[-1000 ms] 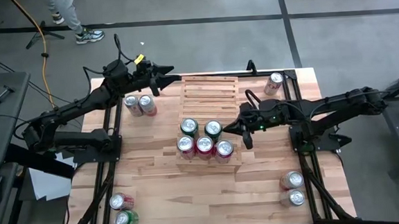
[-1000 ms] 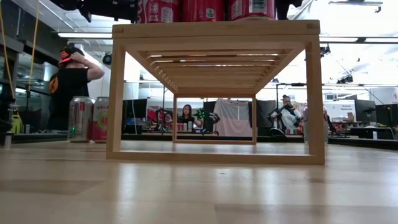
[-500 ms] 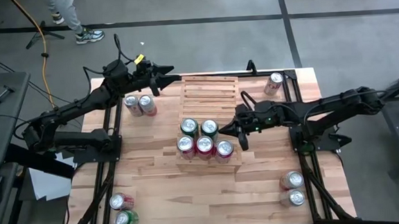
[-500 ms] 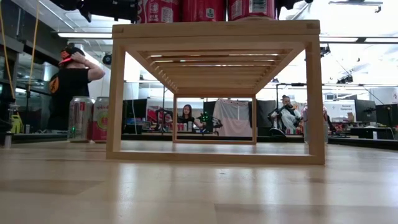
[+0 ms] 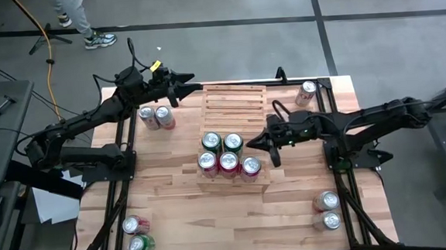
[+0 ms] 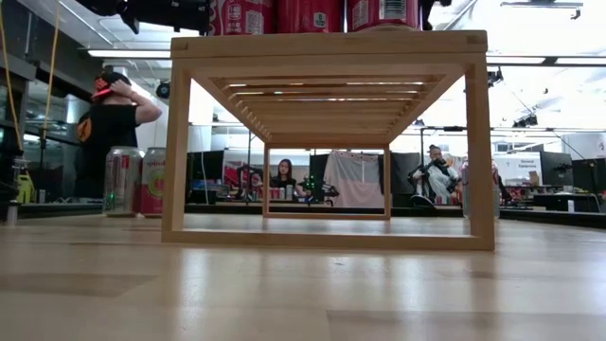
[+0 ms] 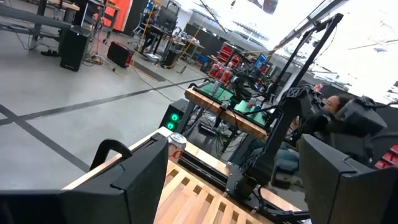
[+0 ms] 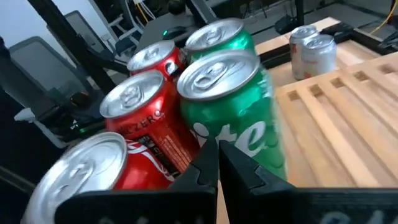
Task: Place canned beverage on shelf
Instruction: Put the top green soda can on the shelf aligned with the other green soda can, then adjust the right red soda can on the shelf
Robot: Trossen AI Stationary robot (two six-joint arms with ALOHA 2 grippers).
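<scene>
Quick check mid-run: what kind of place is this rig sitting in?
Likely a robotics lab or workshop: people sit at workstations behind the table, other equipment benches stand across a bare concrete floor with cables.

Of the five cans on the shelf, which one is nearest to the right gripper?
The green can on the right of the back pair. The right gripper, fingers shut, is just beside it; the other green can and the three red cans in front sit farther away.
</scene>
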